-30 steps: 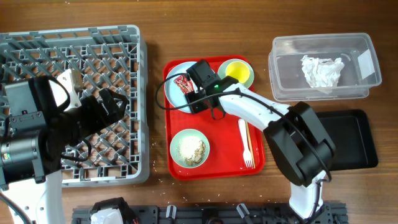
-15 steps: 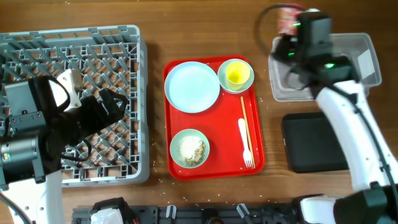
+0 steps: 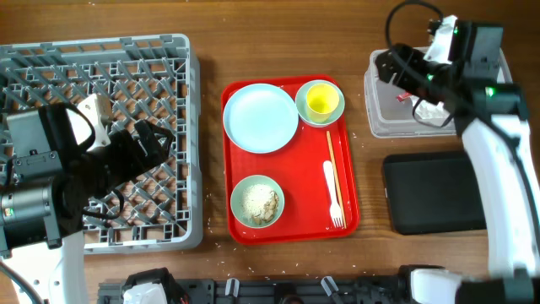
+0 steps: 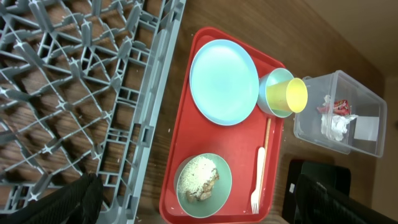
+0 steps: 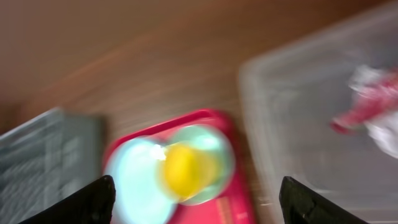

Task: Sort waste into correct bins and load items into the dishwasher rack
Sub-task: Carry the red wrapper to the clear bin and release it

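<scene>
Dishwasher rack (image 3: 160, 67) fills the left of the frame on the tabletop (image 3: 211, 25), and the left gripper (image 4: 202, 202) hangs over it with its fingers spread wide. In the middle sits a red tray (image 3: 291, 169) holding a pale plate (image 3: 261, 118), a yellow cup (image 3: 319, 100) inside a bowl (image 3: 339, 103), a green bowl (image 3: 240, 211) of rice scraps (image 3: 260, 203), chopsticks (image 3: 330, 160) and a fork (image 3: 333, 198). At the upper right, the red wrapper (image 4: 339, 106) and the crumpled napkin (image 4: 336, 126) lie in the clear tub (image 3: 375, 118). The right gripper (image 5: 205, 202) hovers above it, spread apart. A black tray (image 3: 430, 194) lies below the tub.
</scene>
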{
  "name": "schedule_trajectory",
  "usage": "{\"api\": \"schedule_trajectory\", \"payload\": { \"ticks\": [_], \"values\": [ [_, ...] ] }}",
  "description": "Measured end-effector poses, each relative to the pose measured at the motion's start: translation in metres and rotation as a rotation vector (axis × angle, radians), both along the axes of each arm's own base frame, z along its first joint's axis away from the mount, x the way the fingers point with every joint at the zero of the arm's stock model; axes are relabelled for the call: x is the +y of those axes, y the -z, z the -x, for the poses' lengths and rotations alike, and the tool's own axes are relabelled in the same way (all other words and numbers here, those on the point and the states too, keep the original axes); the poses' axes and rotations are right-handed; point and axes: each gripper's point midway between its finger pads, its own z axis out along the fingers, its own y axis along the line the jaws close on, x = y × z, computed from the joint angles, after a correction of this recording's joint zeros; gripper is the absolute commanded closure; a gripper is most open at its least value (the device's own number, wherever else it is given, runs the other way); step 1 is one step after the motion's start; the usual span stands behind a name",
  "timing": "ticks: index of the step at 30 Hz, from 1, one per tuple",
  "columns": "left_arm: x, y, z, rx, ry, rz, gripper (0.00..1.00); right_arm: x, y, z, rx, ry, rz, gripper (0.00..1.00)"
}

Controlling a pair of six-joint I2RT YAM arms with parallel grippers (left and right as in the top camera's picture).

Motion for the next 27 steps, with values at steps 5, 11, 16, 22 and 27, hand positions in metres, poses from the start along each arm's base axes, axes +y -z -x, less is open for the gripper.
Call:
{"api": "schedule_trajectory", "payload": {
  "ticks": [5, 11, 16, 22, 27],
  "values": [
    [0.0, 0.0, 0.0, -0.001, 0.0, 0.0, 0.0, 0.161, -0.022, 0.074, -0.122, -0.498, 0.092, 0.0],
    [0.0, 0.0, -0.001, -0.002, 0.0, 0.0, 0.0, 0.158, 0.097, 0.021, 0.047, -0.351, 0.437, 0.12],
    [0.0, 0.0, 0.0, -0.001, 0.0, 0.0, 0.0, 0.155, 0.14, 0.007, 0.106, -0.318, 0.497, 0.67],
    [0.0, 0.0, 0.0, -0.001, 0.0, 0.0, 0.0, 0.148, 0.159, -0.002, 0.122, -0.269, 0.553, 0.57],
    [0.0, 0.0, 0.0, -0.001, 0.0, 0.0, 0.0, 0.142, 0.179, -0.008, 0.143, -0.247, 0.602, 0.63]
  ]
}}
